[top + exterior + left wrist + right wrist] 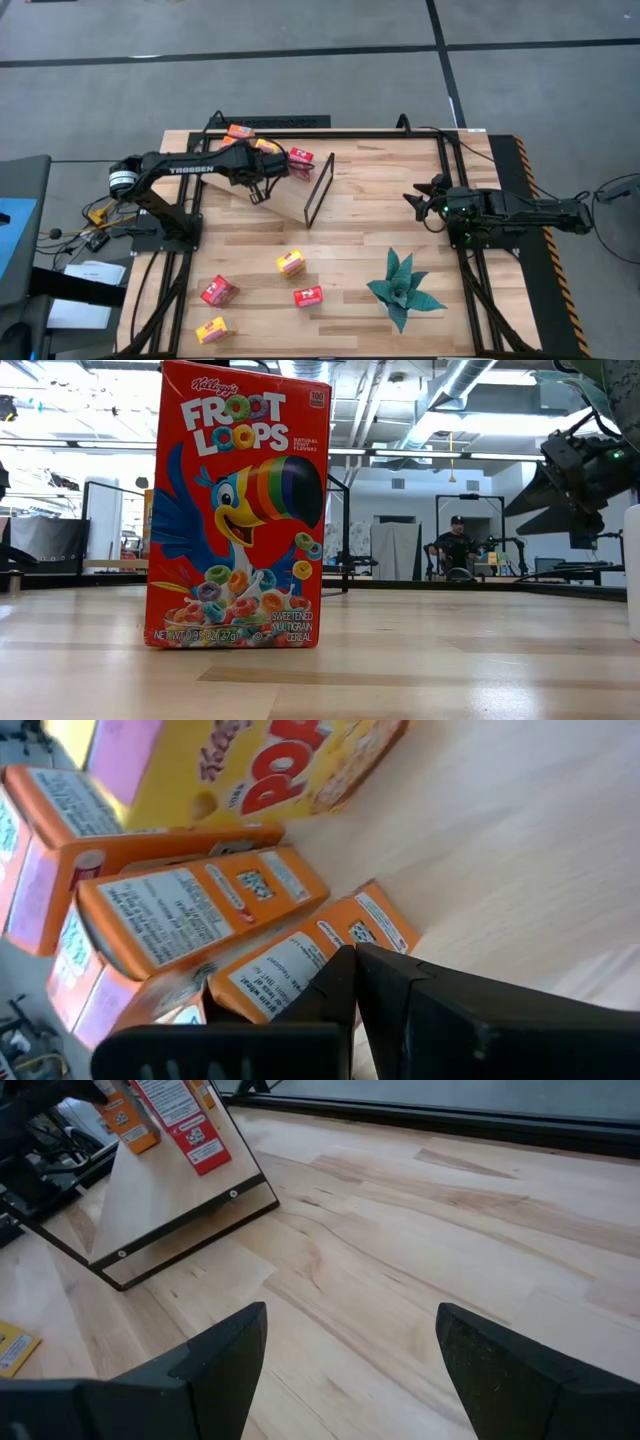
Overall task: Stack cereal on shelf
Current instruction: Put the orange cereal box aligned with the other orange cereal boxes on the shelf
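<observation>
The left pincer (272,165), fingers together and holding nothing, hangs over the orange cereal boxes (190,905) lying on the tilted shelf (285,195) at the desk's (360,230) far left. Four more boxes (291,263) sit near the front. The right pincer (418,197) hovers spread apart, empty.

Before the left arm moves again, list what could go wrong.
1. The left pincer, shut, sits right against the orange cereal boxes crowded on the shelf; a sideways move could knock several over.
2. Four boxes remain on the table near the artificial plant, which a reaching arm might snag.
3. The right pincer waits open, well clear.
</observation>
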Robot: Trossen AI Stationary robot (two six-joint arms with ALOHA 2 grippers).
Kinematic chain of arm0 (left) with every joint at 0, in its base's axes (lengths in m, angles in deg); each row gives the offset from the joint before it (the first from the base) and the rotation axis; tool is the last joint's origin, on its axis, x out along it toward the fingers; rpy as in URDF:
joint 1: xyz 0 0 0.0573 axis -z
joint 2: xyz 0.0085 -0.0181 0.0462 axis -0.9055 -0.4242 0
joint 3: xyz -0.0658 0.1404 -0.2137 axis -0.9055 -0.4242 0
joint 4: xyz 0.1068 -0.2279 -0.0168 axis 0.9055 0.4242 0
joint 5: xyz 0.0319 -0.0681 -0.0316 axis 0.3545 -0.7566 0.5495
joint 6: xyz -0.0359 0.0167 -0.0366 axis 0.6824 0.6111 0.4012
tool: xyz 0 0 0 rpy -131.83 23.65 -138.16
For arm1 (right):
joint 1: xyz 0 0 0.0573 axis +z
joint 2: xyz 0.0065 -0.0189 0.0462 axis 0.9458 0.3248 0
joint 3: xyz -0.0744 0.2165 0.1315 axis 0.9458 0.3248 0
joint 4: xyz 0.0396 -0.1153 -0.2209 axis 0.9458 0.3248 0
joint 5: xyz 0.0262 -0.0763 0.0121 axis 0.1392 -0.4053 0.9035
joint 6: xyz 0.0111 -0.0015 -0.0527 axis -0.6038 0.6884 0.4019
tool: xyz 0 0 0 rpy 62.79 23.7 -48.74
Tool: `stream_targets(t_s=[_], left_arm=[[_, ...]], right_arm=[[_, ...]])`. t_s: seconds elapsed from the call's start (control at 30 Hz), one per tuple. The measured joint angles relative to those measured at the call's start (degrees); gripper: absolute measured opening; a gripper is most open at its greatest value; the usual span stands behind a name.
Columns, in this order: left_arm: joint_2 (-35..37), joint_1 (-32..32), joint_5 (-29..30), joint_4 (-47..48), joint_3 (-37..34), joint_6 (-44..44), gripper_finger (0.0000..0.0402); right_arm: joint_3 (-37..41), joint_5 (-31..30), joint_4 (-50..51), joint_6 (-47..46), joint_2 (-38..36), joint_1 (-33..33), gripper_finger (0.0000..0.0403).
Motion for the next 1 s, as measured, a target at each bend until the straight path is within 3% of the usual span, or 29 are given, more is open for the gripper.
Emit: stream_targets(t_s=[1.0], left_arm=[[0.07,-2.97,4.9,3.62,-0.01,0.28,0.0]], right_arm=[[0.0,0.0,0.78,0.17,-0.01,-0.02,0.0317]])
